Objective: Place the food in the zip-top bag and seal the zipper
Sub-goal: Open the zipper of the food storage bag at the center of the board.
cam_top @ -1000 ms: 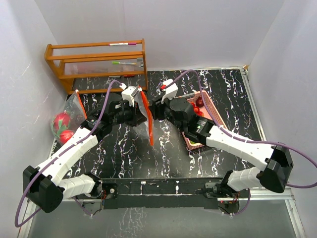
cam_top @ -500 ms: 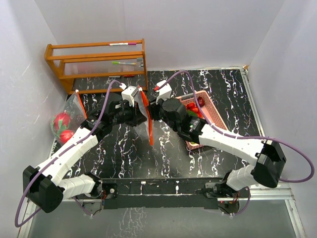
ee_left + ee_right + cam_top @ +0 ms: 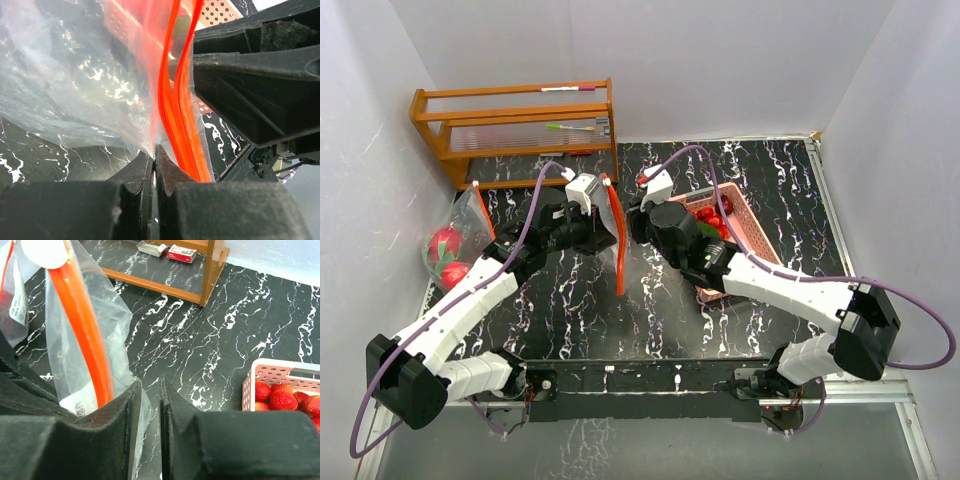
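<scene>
Left fingers (image 3: 137,177) pinch the clear, orange-zippered bag (image 3: 617,243), mid-frame. Right fingers (image 3: 117,425) nearly meet, grip unclear. The bag's label (image 3: 18,304) is illegible.

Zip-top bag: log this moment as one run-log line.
zip-top bag: held upright | zipper: orange strips parted | left tool: shut on bag edge | right tool: beside bag, grip unclear | red fruits: in pink basket

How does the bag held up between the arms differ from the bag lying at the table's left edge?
The held bag hangs upright, pinched by the left gripper; the left-edge bag lies on the table. The held bag looks empty; the left-edge bag holds a dragon fruit and a red fruit. Both are clear with orange zippers.
</scene>
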`<state>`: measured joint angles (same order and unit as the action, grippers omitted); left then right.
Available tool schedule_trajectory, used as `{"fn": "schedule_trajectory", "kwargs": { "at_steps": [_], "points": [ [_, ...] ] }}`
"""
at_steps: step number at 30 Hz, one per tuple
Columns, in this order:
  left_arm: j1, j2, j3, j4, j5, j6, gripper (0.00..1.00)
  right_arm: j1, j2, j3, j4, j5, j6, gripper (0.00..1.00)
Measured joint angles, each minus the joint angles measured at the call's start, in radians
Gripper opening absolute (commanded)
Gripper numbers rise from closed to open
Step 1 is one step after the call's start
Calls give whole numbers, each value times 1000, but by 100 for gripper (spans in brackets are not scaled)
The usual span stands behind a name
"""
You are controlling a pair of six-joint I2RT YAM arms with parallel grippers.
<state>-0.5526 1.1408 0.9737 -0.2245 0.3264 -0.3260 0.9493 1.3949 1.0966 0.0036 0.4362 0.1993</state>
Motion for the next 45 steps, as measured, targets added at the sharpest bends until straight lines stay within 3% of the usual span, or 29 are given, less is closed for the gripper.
{"fn": "schedule_trajectory", "kwargs": {
  "at_steps": [4, 14, 30, 39, 41, 45],
  "points": [
    [0, 0, 0, 0, -2, 0, 0, 8, -22, -1, 0, -20, -13, 36],
    [0, 2, 0, 0, -11, 0, 0, 76, -85, -1, -3, -47, -37, 36],
    [0, 4, 1, -1, -13, 0, 0, 76, 60, 28, -29, 26, 13, 38],
    [0, 3, 1, 1, -13, 0, 0, 79, 59, 30, -27, 63, 36, 23],
    [0, 3, 1, 0, -11, 0, 0, 78, 45, 11, -18, 78, 41, 15],
    [0, -6, 1, -2, -8, 0, 0, 65, -21, -58, -12, 114, 53, 10]
  ]
}}
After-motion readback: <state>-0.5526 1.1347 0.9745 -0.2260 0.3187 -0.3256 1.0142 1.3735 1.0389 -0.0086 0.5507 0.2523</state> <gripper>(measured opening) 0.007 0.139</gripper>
